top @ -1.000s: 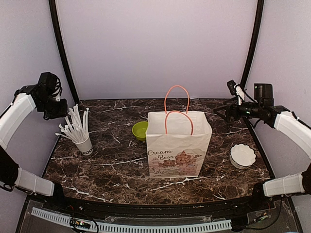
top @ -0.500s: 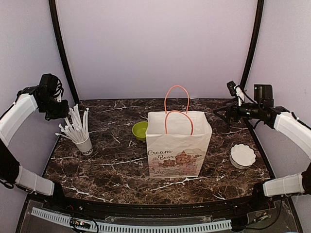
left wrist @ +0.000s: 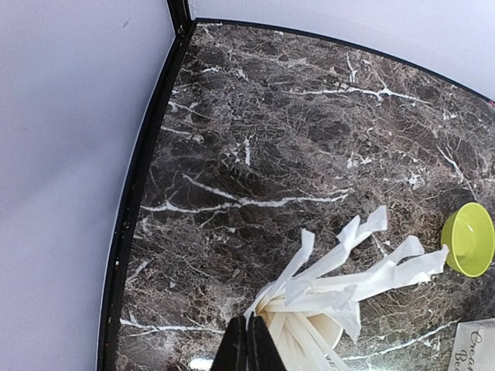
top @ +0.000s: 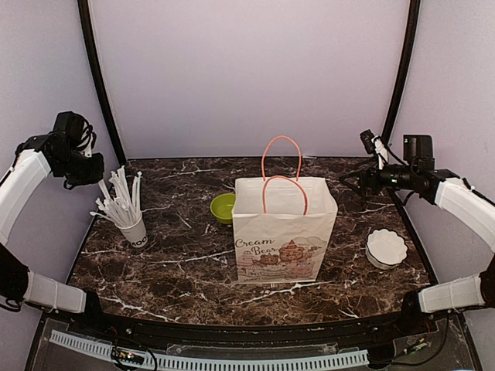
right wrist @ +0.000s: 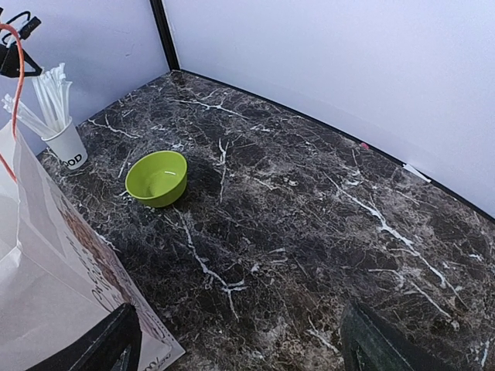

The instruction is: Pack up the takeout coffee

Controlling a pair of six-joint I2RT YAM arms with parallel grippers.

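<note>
Your left gripper is pinched nearly shut on a white straw, above the straw cup, whose base is cut off at the frame edge. Your right gripper stands wide apart and empty, with only its finger ends showing. You can't place the coffee: no view shows it, and the bag hides its own inside.
</note>
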